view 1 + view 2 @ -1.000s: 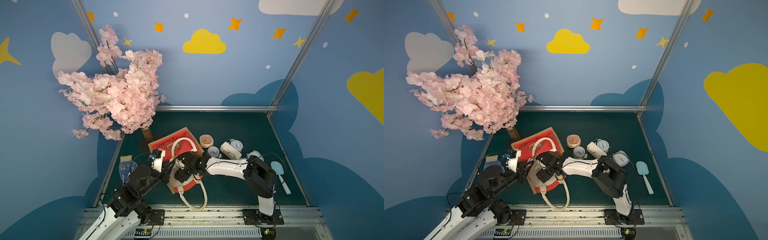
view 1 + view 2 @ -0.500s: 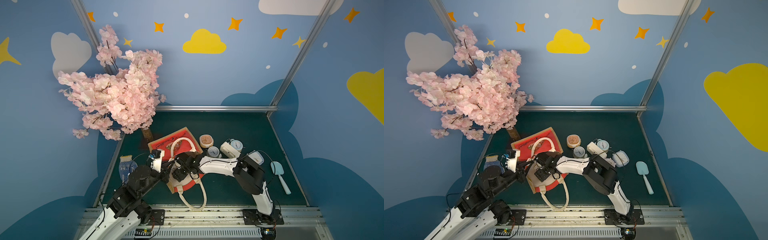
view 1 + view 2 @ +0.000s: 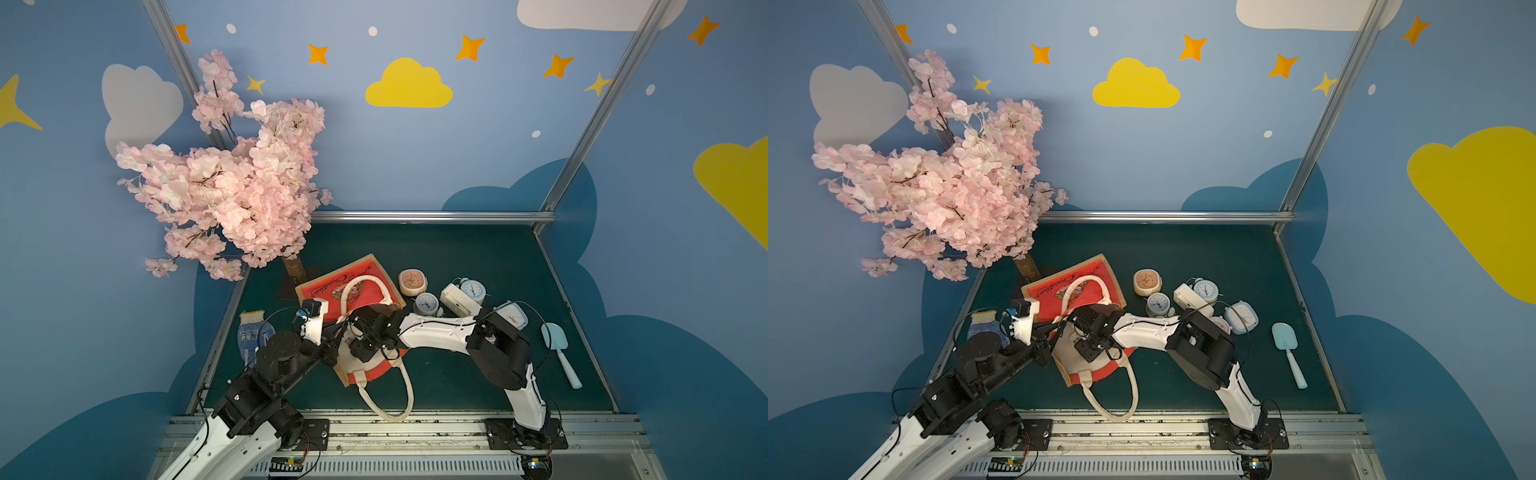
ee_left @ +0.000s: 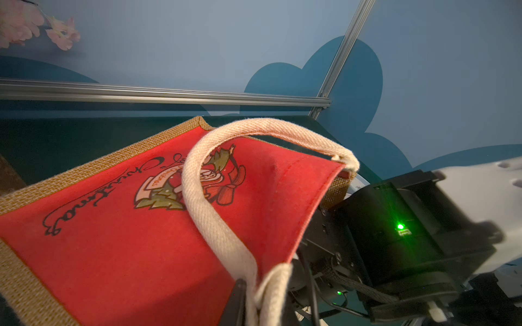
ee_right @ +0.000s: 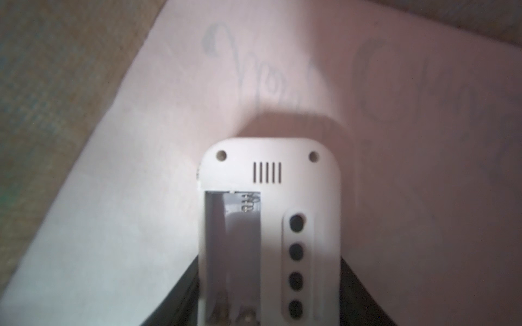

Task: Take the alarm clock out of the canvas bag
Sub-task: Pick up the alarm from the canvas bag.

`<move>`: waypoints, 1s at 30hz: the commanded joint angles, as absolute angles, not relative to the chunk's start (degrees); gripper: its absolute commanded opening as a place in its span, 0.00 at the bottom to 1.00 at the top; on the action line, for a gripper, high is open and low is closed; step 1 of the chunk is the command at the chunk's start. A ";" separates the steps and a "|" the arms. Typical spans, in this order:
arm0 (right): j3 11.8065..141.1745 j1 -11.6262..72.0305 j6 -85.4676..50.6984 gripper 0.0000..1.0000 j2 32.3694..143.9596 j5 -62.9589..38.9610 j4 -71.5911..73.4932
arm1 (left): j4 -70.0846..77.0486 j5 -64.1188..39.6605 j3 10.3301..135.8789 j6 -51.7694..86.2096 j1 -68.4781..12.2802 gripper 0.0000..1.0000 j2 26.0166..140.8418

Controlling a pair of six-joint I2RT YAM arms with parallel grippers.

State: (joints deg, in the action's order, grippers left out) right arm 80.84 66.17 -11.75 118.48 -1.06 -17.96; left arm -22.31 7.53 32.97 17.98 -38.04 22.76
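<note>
Worktop: a dark green worktop (image 3: 478, 257) bears a boxy canvas bag (image 3: 322, 297) with red printed faces, tan burlap edging and thick cream handles.
Tree: a pink artificial blossom tree (image 3: 232, 187) rises behind the canvas bag, to its left.
Bag: it lies open, with one handle arched over the raised red face and the other trailing toward the robot's base.
Right side: the right gripper (image 5: 269, 262) is inside the bag's mouth. Its dark fingers (image 5: 175, 304) are partway closed against both long sides of the alarm clock, gripping it.
Left side: the left gripper (image 3: 334, 332) is at the bag's left rim. Its fingers (image 4: 238, 302) are almost closed, pinching the rim by a handle root.
Glove: a blue-and-white knitted glove (image 3: 253, 336) lies left of the bag.
Scoop: a pale blue plastic scoop (image 3: 559, 349) lies well to the bag's right.
Alarm clock: the white plastic alarm clock (image 5: 268, 169) is inside the bag on the cream lining. It shows an open battery bay, a slotted grille and four dark buttons.
Other clocks: a peach rounded-square clock (image 3: 412, 281) and a small grey-blue round clock (image 3: 426, 303) sit just right of the bag.
</note>
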 commanded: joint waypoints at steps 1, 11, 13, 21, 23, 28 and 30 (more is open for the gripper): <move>78.25 66.60 -12.57 0.40 113.80 -2.69 -17.70 | -19.41 8.60 32.95 17.02 -38.23 0.18 22.28; 73.59 66.44 -10.30 0.39 103.66 -7.90 -16.73 | -19.05 11.43 32.54 16.01 -38.23 0.18 22.55; 72.77 66.45 -7.94 0.39 101.69 -11.11 -17.16 | -18.67 12.97 32.19 16.35 -38.22 0.19 22.30; 65.64 65.94 -4.37 0.39 90.53 -13.27 -20.43 | -18.42 14.44 31.82 15.80 -38.21 0.20 21.45; 63.32 65.35 -5.98 0.39 86.52 -12.16 -20.59 | -18.20 13.80 31.49 15.87 -38.23 0.20 21.73; 59.18 65.30 -8.14 0.39 76.10 -9.74 -20.75 | -18.06 13.04 31.20 15.98 -38.22 0.19 22.81; 58.01 65.23 -8.43 0.39 71.94 -7.65 -22.57 | -17.86 13.14 31.20 15.82 -38.20 0.19 23.01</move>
